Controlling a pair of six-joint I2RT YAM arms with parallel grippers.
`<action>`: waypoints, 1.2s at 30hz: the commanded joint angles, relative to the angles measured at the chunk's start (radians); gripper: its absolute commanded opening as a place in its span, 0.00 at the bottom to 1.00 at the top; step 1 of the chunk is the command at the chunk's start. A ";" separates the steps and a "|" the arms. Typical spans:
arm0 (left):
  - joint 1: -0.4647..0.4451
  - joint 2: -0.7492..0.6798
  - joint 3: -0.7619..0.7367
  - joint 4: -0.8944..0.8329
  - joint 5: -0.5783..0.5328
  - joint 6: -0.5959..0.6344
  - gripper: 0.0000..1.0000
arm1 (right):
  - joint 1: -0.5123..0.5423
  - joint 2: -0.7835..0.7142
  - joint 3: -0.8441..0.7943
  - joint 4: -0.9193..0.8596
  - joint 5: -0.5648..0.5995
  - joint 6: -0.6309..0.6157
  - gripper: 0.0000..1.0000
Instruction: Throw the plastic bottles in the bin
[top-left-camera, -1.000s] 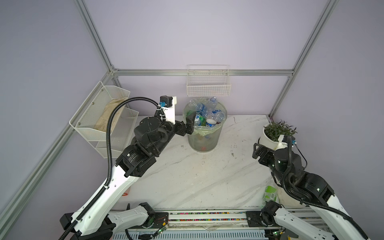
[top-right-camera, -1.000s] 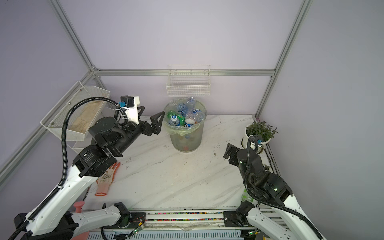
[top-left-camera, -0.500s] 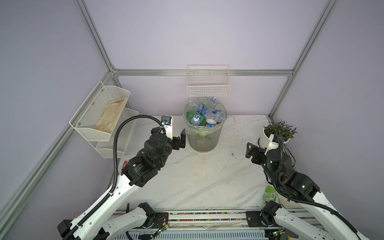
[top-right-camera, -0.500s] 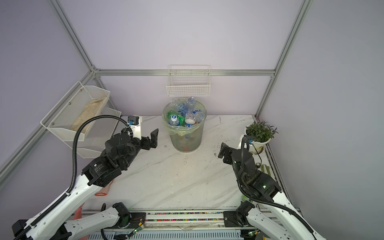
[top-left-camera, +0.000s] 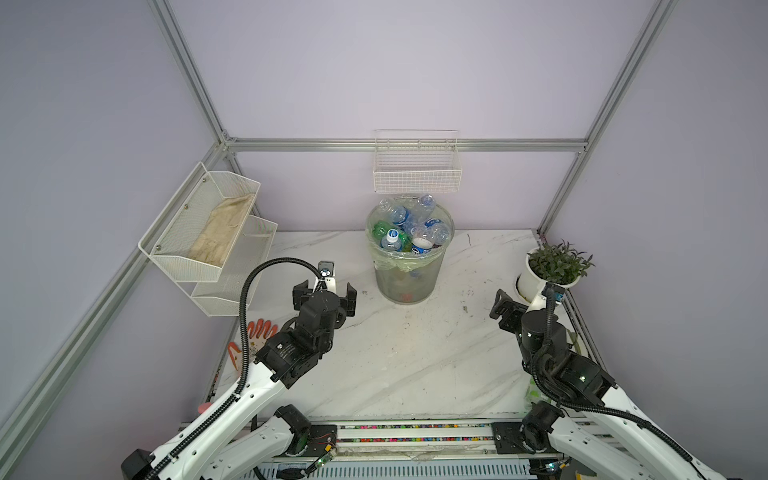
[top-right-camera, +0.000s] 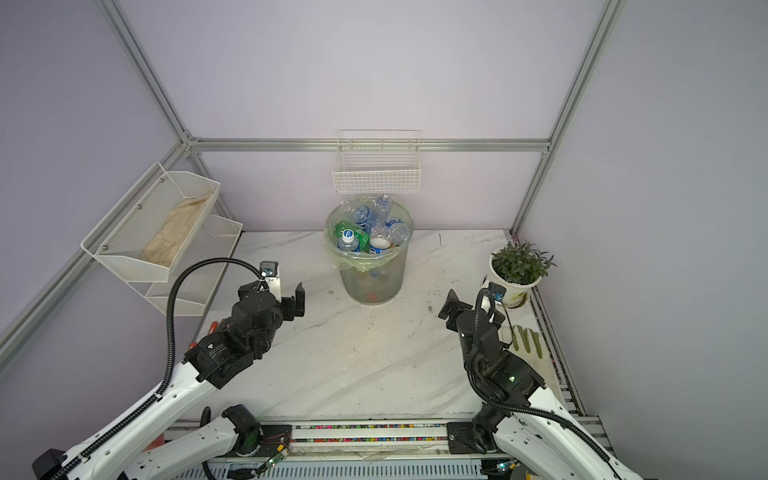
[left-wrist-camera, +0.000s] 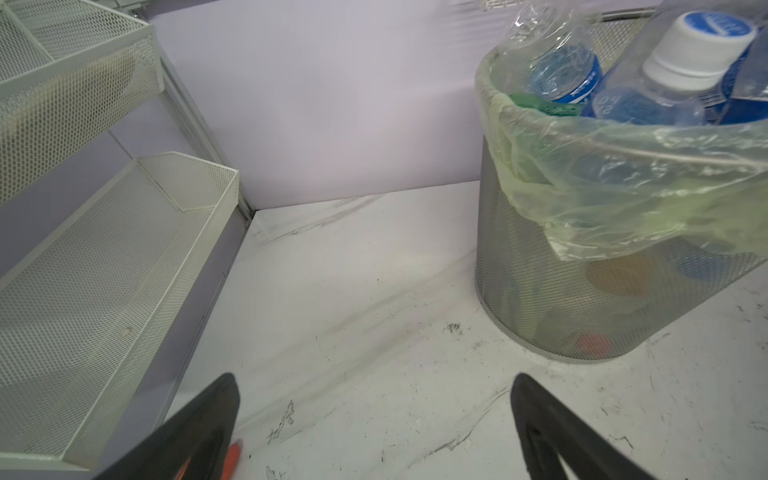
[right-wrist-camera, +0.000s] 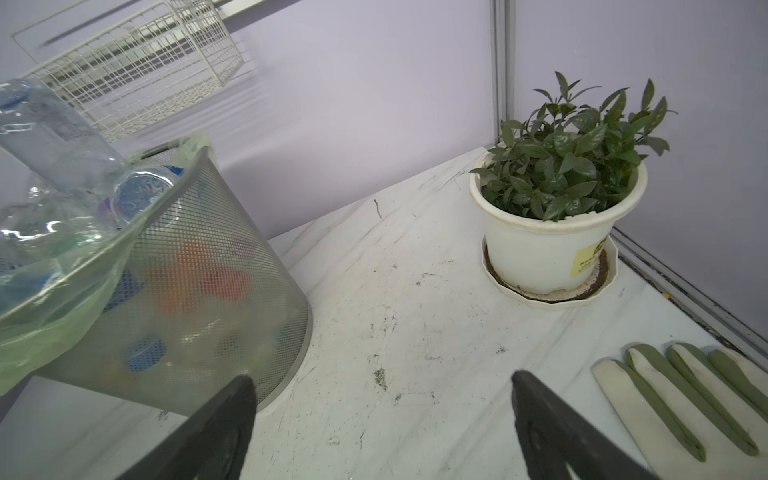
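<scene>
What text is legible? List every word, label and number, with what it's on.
"PO": blue label of a bottle in the bin; rest cut off.
Blue print on its cap: blurred.
Crushed bottle, blue label: too small.
Yellow sticker on the plant pot: too small.

Holds the black left gripper (top-left-camera: 325, 291) well above the table, near the left side of the round grey mesh wastebasket (top-left-camera: 409, 286) with its pale-green liner, jaws spread wide on nothing. Poses the black right gripper (right-wrist-camera: 381, 377) well to that wastebasket's right, likewise wide apart and empty. Bends both white-and-black arms at the elbow, wrists pointing toward it.
</scene>
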 joint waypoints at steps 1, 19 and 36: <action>0.031 -0.016 -0.064 0.079 -0.040 -0.018 1.00 | -0.002 0.014 -0.027 0.073 0.087 -0.023 0.97; 0.183 0.005 -0.264 0.184 -0.078 -0.052 1.00 | -0.002 0.001 -0.182 0.341 0.150 -0.256 0.97; 0.191 0.040 -0.360 0.191 -0.161 -0.194 1.00 | -0.003 0.149 -0.308 0.610 0.188 -0.361 0.97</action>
